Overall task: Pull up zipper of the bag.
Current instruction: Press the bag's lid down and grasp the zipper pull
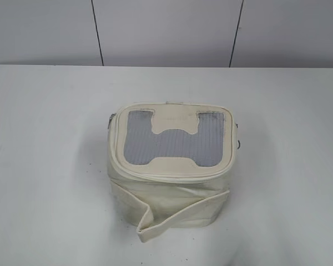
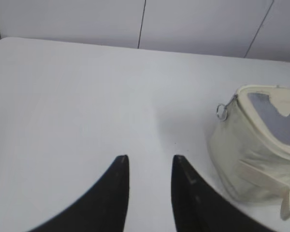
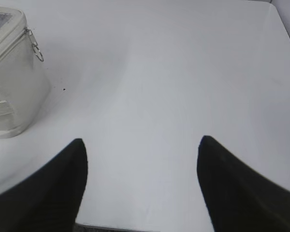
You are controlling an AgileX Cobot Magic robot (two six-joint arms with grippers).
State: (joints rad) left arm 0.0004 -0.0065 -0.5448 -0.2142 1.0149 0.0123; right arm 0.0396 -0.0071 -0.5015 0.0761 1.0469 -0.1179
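The cream-white boxy bag [image 1: 172,166] stands in the middle of the table, its grey mesh top facing up and a loose cream band [image 1: 183,216] hanging at its front. The cream zipper [image 1: 172,173] runs around the top rim. One silver ring pull [image 2: 222,112] hangs at the bag's left corner, another [image 3: 37,48] at its right corner. The bag also shows in the left wrist view [image 2: 251,154] and the right wrist view [image 3: 9,87]. My left gripper [image 2: 150,162] is open, left of the bag. My right gripper [image 3: 141,145] is open, right of it. Neither arm shows in the exterior view.
The white table [image 1: 50,166] spreads around the bag on all sides. A grey panelled wall [image 1: 166,30] stands behind the table's far edge. The table's near edge shows under my right gripper [image 3: 116,227].
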